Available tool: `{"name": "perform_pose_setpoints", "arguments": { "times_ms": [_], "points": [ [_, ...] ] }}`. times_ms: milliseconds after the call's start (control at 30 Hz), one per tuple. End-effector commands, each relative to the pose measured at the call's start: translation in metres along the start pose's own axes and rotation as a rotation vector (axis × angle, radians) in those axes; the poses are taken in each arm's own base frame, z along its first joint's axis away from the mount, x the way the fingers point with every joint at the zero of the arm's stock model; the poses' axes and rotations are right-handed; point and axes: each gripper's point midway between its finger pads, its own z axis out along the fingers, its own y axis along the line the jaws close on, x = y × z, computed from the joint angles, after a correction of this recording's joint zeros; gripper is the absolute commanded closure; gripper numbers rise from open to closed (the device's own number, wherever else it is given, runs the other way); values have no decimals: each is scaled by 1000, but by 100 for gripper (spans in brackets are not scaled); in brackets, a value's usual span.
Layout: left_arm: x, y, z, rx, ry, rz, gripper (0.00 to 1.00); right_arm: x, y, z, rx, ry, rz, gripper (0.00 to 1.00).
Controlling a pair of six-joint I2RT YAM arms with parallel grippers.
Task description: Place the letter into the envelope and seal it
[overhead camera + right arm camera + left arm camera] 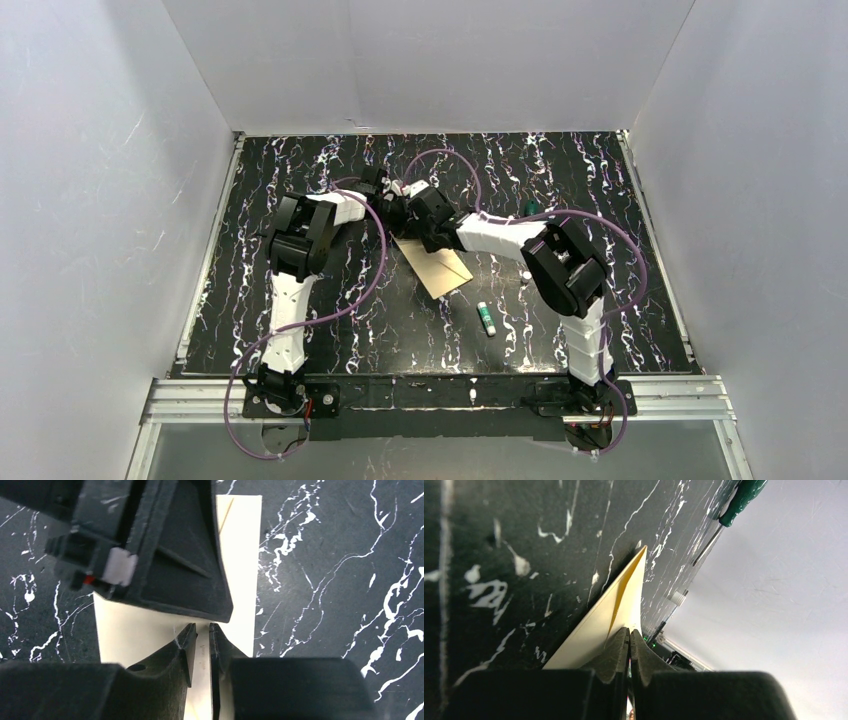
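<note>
The cream envelope [440, 270] lies on the black marbled table. It also shows in the left wrist view [609, 615] and the right wrist view [240, 555]. My left gripper [392, 205] [629, 631] is shut and pinches a raised edge of the envelope at its far end. It fills the top of the right wrist view [165, 555]. My right gripper [412, 222] [201, 627] hovers low over the envelope right beside the left one. Its jaws stand a narrow gap apart with only the cream paper showing between them. The white letter is not in view.
A green glue stick with white ends lies to the right of the envelope. A small white cap [523, 275] [678, 598] lies further right. A green-handled tool [533, 207] [744, 497] lies behind. White walls [120, 200] enclose the table.
</note>
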Motion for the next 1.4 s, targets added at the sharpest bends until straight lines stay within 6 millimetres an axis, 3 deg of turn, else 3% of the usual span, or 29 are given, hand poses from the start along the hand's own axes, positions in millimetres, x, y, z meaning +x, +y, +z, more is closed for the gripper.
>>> {"name": "perform_pose_setpoints", "arguments": {
  "times_ms": [0,233,367,633,700,867,967,1033,1367],
  "points": [
    [15,71,11,-170,15,-249,100,52,16,8,10,137,-106,74],
    [11,72,7,-158,8,-249,100,98,17,-11,-17,230,-117,73],
    [8,74,5,-164,3,-242,100,121,14,-23,-24,300,-86,80],
    [4,77,2,-181,-4,-227,100,137,23,-40,-88,375,-19,82],
    [3,77,1,-184,-5,-223,100,126,23,-48,-93,357,-4,82],
    [3,74,-1,-178,-2,-197,100,27,12,-61,-117,174,157,80],
    [4,69,-1,-155,8,-181,100,-9,5,-59,-107,130,168,80],
    [4,68,-2,-154,11,-174,100,-19,4,-53,-103,122,159,82],
    [4,65,-1,-140,21,-180,100,-21,6,-16,-79,127,130,84]
  ]
}}
